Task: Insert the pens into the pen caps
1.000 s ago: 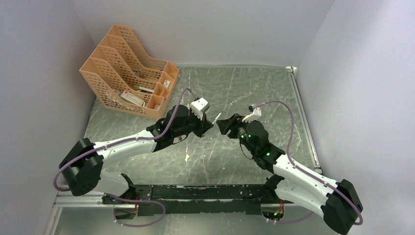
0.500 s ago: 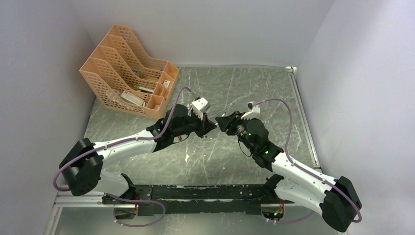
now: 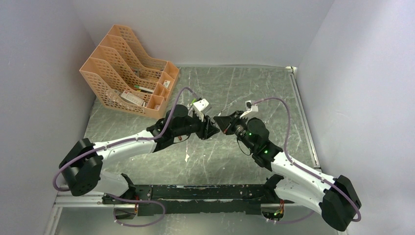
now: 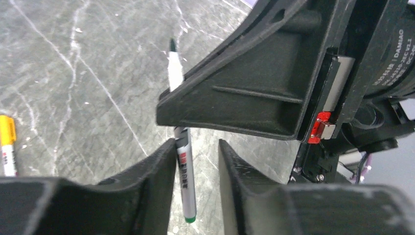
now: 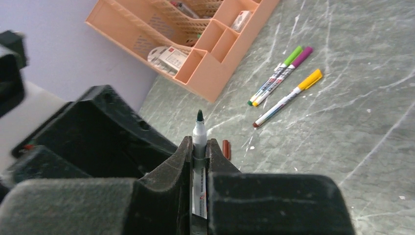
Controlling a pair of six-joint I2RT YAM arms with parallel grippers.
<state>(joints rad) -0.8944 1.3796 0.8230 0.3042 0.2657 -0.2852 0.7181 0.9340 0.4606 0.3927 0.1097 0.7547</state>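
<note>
My right gripper (image 5: 199, 145) is shut on a white pen (image 5: 199, 131) whose bare dark green tip points away from it. In the left wrist view this pen (image 4: 184, 169) hangs between my left gripper's open fingers (image 4: 155, 171). It lies against the left finger, with a gap to the right one, and its green end is lowest. My left gripper (image 3: 211, 129) and right gripper (image 3: 223, 122) meet tip to tip above the table's middle. A small brown-red cap (image 5: 226, 149) lies on the table just past the right fingers. No cap shows in either gripper.
Three capped pens lie on the marble table: green-capped (image 5: 275, 81), magenta-capped (image 5: 288, 70) and yellow-capped (image 5: 288, 97). The yellow cap also shows in the left wrist view (image 4: 6, 142). An orange mesh desk organiser (image 3: 128, 73) stands at the back left. A white scrap (image 3: 187, 157) lies near the front.
Both grippers have closed the gap between them. The right gripper has moved left and shut on the pen the left gripper held, and the pen still sits between the left gripper's fingers.
</note>
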